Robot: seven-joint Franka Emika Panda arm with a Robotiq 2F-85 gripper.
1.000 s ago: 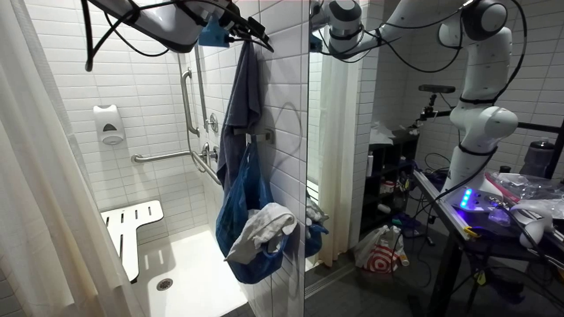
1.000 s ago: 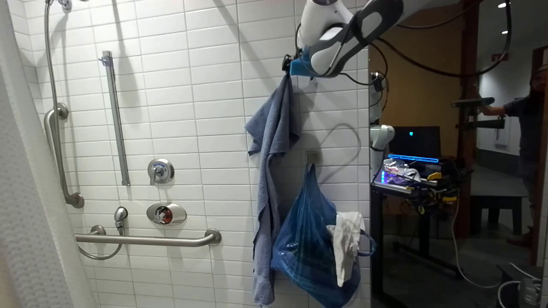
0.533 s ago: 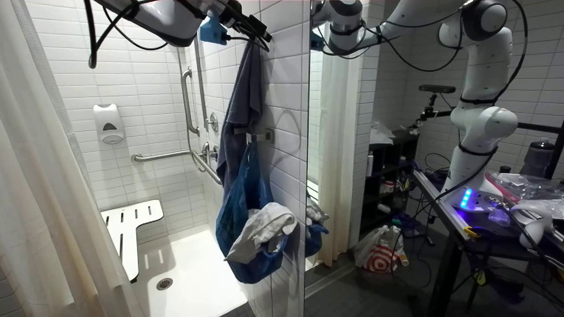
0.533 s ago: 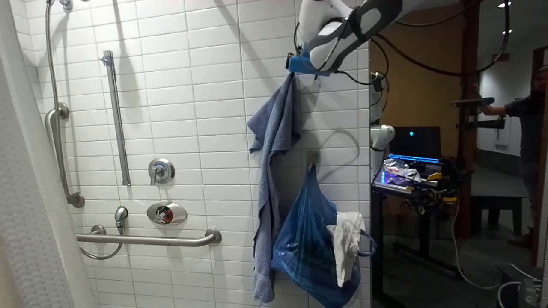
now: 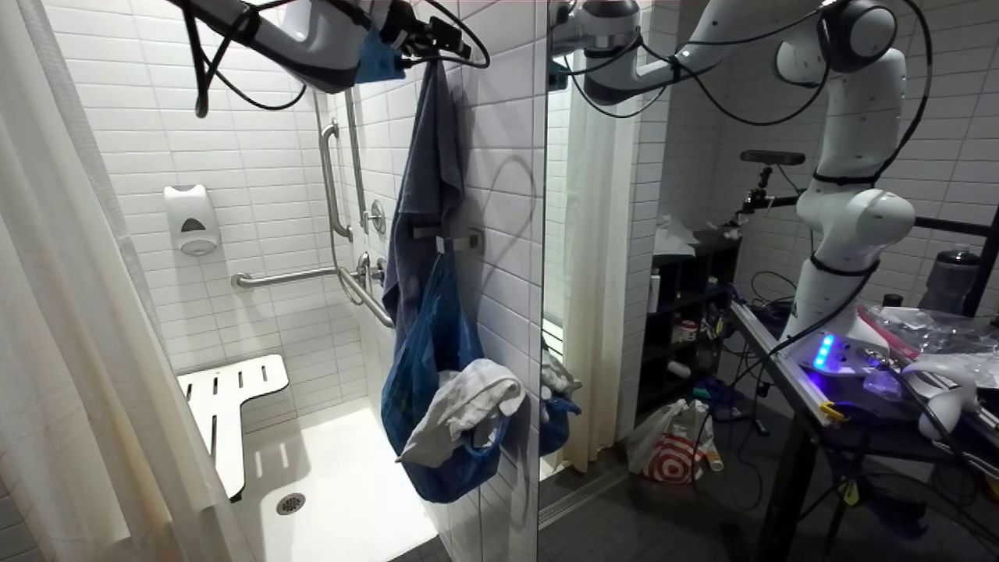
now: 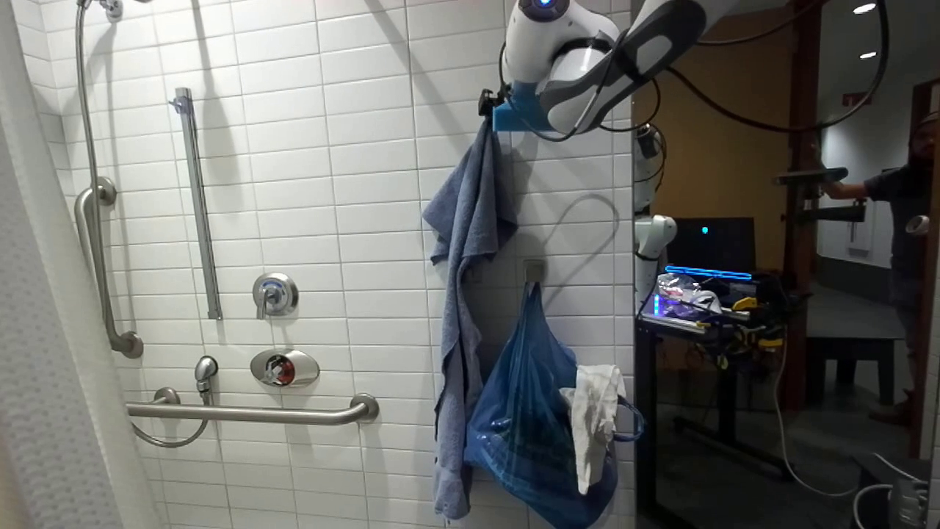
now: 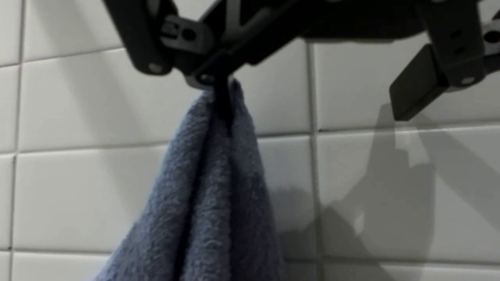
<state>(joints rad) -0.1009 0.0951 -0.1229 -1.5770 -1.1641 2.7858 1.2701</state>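
1. Presently, the step in hand looks to be supporting the towel by its top: it hangs in long folds in front of the tiled wall, its bunched upper end up at the gripper.
2. Jaws stand wide apart in the wrist view, with nothing pinched between them. The towel's peak meets just one finger, cloth showing on both sides of it, while the opposite finger is bare.
3. How the cloth is caught there is hidden, so I cannot tell whether that finger alone bears the weight.
4. Lower down, in both exterior views, the towel drops just beside a blue bag, which hangs from a wall holder with a white cloth spilling from it.
5. Next, in my judgement, the move calls for small, slow wrist motion: unsqueezed, the towel could slip off or drag along, and its lower folds could snag the bag.
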